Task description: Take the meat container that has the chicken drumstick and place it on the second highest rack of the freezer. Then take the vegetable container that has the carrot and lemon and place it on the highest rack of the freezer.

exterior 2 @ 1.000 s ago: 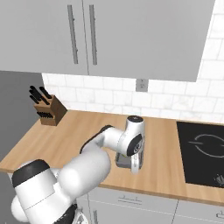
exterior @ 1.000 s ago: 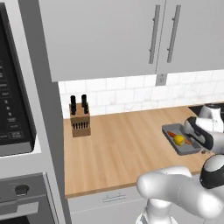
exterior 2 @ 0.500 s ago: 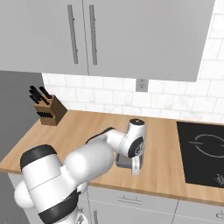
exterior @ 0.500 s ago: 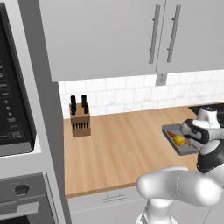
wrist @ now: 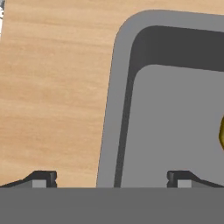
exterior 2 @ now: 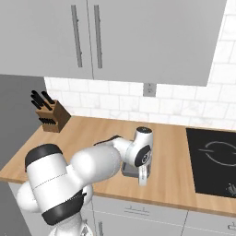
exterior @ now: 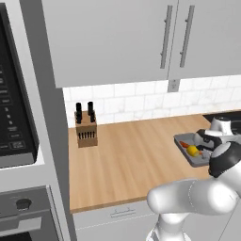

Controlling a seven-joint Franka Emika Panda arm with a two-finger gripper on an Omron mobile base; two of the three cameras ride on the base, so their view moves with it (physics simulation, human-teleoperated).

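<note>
The vegetable container [exterior: 192, 151] sits on the wooden bench [exterior: 132, 155] near the cooktop [exterior 2: 214, 159], with the lemon [exterior: 192, 151] and carrot [exterior: 184, 144] inside. The tool [wrist: 111, 177] hangs low over it, jaws fully apart and straddling one rim wall. Risk: closing on that thin sloped wall near a corner could let the tray tip or slip when lifted, spilling the lemon

Vegetable container [exterior: 190, 151] on the surface [exterior: 132, 155], left of the cooktop [exterior 2: 214, 159]. Lemon [exterior: 192, 151] and carrot [exterior: 184, 145] inside. Knife block [exterior: 86, 131] far left, against the wall.
</note>
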